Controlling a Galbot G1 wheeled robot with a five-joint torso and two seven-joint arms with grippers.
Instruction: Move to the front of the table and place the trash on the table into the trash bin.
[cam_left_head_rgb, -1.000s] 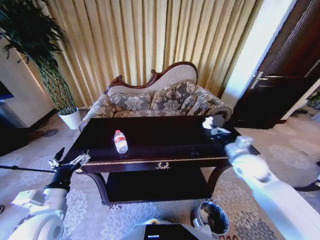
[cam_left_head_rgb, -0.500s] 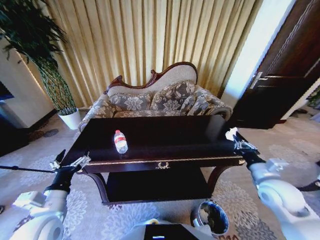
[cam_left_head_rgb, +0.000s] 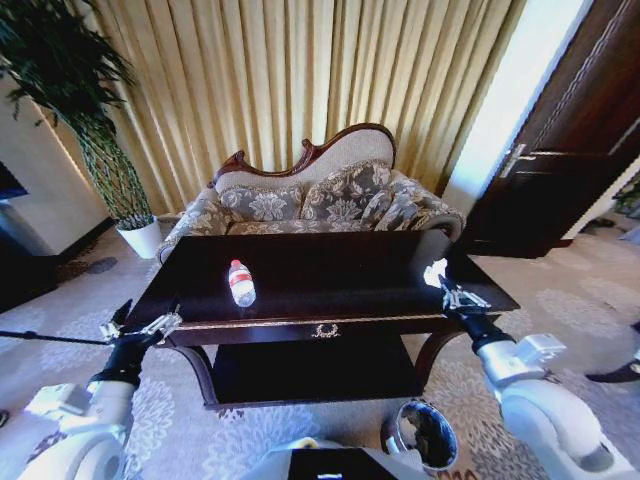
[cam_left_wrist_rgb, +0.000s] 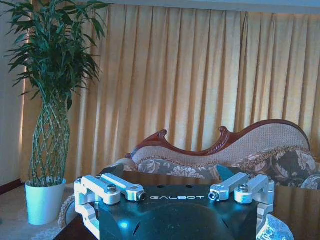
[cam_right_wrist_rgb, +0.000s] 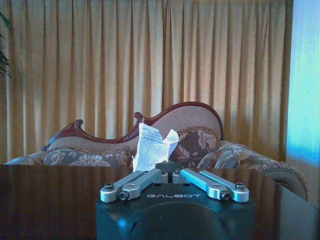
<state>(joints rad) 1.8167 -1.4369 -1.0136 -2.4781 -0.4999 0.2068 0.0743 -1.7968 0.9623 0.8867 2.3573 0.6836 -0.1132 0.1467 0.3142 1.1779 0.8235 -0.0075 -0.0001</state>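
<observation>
The dark glossy table (cam_left_head_rgb: 340, 262) stands right in front of me. A clear plastic bottle (cam_left_head_rgb: 241, 283) with a red-and-white label lies on its left half. My right gripper (cam_left_head_rgb: 456, 296) hovers over the table's right front part, shut on a crumpled white paper scrap (cam_left_head_rgb: 436, 272). The right wrist view shows the same scrap (cam_right_wrist_rgb: 152, 149) sticking up from the shut right gripper (cam_right_wrist_rgb: 168, 173). The round trash bin (cam_left_head_rgb: 425, 435) stands on the carpet below the table's right front corner. My left gripper (cam_left_head_rgb: 140, 327) waits open off the left front corner and holds nothing, as the left wrist view's left gripper (cam_left_wrist_rgb: 176, 194) confirms.
A floral sofa (cam_left_head_rgb: 320, 200) stands behind the table before gold curtains. A tall plant in a white pot (cam_left_head_rgb: 142, 238) is at the back left, a dark door (cam_left_head_rgb: 560, 150) at the right. Patterned carpet surrounds the table.
The right gripper carried the paper scrap from the table's back right toward the front right edge, swinging outward, then slightly back in. Bottle and left arm have not moved.
</observation>
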